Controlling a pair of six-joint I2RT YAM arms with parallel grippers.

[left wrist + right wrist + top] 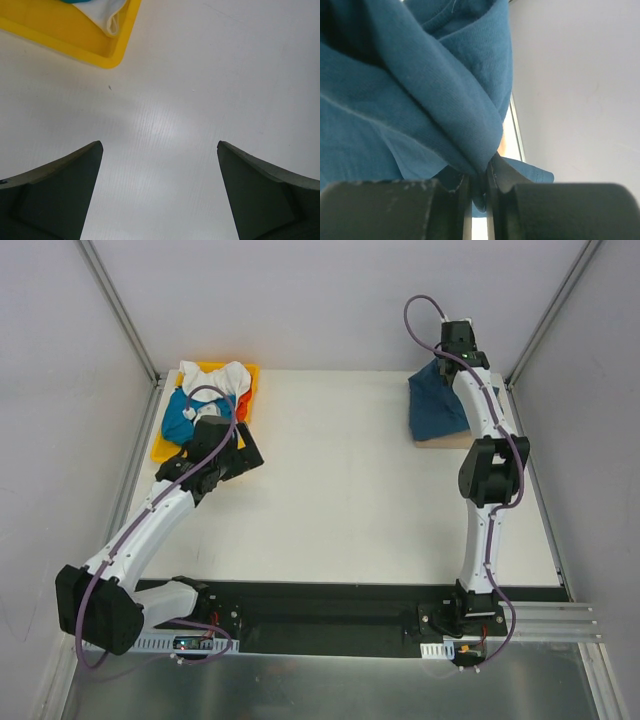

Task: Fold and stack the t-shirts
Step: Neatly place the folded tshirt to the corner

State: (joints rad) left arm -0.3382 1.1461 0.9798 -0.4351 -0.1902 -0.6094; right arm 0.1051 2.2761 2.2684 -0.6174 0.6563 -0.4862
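My right gripper [456, 358] is at the far right of the table, shut on a fold of a dark blue t-shirt [436, 400]. The cloth hangs bunched from the jaws down to the table. In the right wrist view the blue cloth [420, 100] is pinched between the nearly closed fingers of the gripper [480, 185]. A beige t-shirt [446, 443] shows as a strip under the blue one. My left gripper [236, 454] stands open over bare table [165, 100], nothing between its fingers [70, 190].
A yellow tray [165, 448] at the far left holds a heap of teal [180, 416], white [213, 378] and orange-red [244, 404] shirts. Its corner [102, 56] lies just ahead of the left gripper. Grey walls and metal posts close in the table.
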